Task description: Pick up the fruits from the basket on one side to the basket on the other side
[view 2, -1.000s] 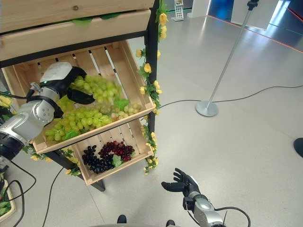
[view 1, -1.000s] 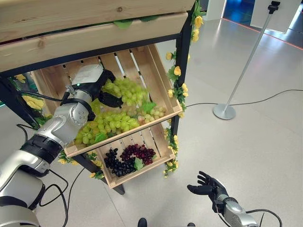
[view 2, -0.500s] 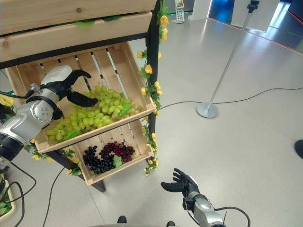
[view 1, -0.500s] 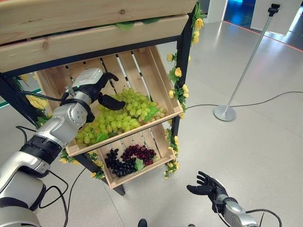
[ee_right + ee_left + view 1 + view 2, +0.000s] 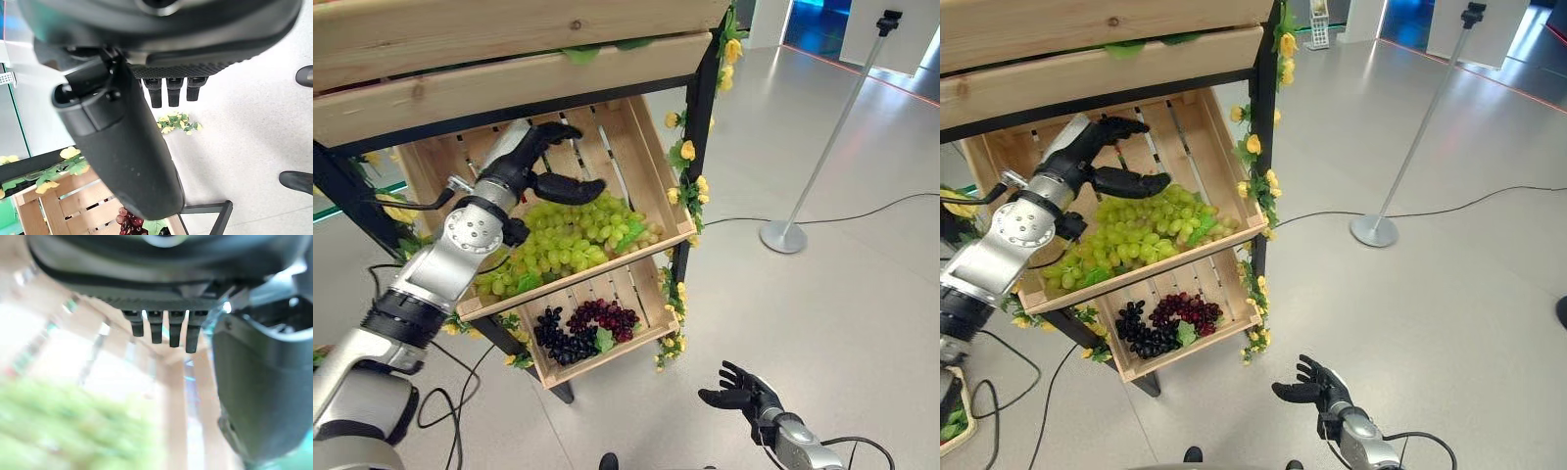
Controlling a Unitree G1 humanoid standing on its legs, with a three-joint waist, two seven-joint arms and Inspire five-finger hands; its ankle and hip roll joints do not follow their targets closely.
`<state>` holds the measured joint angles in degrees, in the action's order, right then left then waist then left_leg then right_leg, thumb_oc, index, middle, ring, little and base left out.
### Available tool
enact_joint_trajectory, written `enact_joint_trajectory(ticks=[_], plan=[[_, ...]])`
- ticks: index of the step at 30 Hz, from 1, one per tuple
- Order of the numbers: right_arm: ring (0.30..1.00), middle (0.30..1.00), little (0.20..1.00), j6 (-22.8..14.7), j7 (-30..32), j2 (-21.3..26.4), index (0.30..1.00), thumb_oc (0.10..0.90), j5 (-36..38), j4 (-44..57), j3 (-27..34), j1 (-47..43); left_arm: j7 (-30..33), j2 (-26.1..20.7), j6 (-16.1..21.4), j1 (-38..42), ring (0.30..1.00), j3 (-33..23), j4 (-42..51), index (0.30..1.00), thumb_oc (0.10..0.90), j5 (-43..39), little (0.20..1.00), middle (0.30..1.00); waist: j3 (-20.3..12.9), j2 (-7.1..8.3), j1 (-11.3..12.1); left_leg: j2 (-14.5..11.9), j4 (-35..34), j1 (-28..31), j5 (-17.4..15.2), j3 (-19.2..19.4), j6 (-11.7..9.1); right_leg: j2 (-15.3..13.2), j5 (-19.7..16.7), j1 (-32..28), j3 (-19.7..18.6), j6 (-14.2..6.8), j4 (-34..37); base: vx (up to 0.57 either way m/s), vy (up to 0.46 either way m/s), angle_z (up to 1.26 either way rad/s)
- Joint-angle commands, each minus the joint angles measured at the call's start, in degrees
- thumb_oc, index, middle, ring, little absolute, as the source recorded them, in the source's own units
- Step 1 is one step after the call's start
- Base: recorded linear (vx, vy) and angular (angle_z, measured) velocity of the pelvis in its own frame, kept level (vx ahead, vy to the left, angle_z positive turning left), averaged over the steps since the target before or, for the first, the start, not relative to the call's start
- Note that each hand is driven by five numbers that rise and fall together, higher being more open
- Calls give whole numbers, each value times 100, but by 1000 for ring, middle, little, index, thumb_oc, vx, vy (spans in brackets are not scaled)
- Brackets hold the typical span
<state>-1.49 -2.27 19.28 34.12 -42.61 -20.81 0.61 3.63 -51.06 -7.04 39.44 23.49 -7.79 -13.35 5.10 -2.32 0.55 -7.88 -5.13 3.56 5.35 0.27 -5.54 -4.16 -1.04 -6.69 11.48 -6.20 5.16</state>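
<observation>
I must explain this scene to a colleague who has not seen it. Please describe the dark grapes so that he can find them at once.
Start at the wooden rack with yellow flowers along its black post. Look at its lowest crate, under the crate heaped with green grapes where the left hand hovers open. The dark grapes lie there: a small black and dark red cluster with one green leaf, the only dark fruit in the two open crates.

A black metal shelf frame [image 5: 697, 108] is trimmed down its right post with yellow artificial flowers and green leaves [image 5: 682, 186]. Far to the right on the pale grey floor [image 5: 862, 323] stands a silver pole on a round base [image 5: 784, 233], with a black cable [image 5: 862, 211] trailing past it.
</observation>
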Motion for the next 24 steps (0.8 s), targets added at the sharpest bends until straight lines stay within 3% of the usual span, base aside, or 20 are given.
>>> enact_joint_trajectory(ticks=[1,5,12,24], plan=[[900,900,900,-406,-54,-127,900,800,-26,250,67,-259,175,112,687,311,900,-741,356,900,800,-75,900,900,-163,135,107,15,13,96,-363,164,-73,-329,171,-168,59,-109,-16,0,0,0],[900,900,900,-379,57,-232,900,800,-83,337,101,-203,118,503,741,-275,900,-1043,1016,900,800,-62,900,900,-146,172,145,7,13,110,-373,144,-70,-326,169,-185,58,-96,-16,0,0,0],[900,900,900,-358,126,-279,900,800,-147,428,196,-117,-48,1020,849,-797,900,-1135,1323,900,800,-432,900,900,-104,206,113,2,13,168,-382,151,-48,-320,143,-207,22,-89,-16,0,0,0],[900,900,900,-403,265,-362,900,800,-165,511,422,49,-1078,1971,1660,-1572,900,-929,2086,900,800,-1362,900,900,-74,269,36,3,13,242,-416,214,-8,-304,75,-192,-69,-84,-16,-1,2,0]])
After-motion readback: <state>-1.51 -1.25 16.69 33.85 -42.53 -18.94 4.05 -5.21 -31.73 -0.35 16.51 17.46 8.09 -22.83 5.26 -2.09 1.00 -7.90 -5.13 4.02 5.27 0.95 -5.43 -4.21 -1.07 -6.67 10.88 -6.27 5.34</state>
